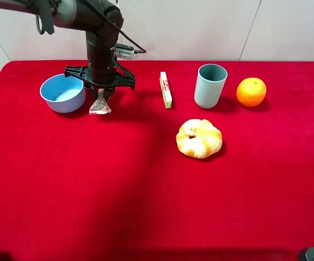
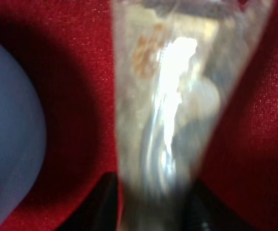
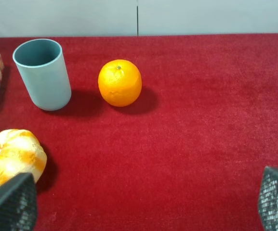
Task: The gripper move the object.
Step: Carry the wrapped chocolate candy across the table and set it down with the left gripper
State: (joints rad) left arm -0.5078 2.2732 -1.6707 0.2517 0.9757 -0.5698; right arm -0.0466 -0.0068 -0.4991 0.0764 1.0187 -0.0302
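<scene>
- Packet [image 1: 100, 104] is seen on the red cloth [image 1: 91, 190], just beside the blue bowl [image 1: 63, 92], with its upper end between the fingers of the left gripper [image 1: 101, 94].
- It is still clamped, as the left gripper is only starting to open.
- The right gripper [image 3: 143, 207] is spread wide.

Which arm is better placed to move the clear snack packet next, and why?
Left. The left gripper straddles the snack packet beside the blue bowl; the right gripper hangs open near the orange and bread roll, far from it.
</scene>
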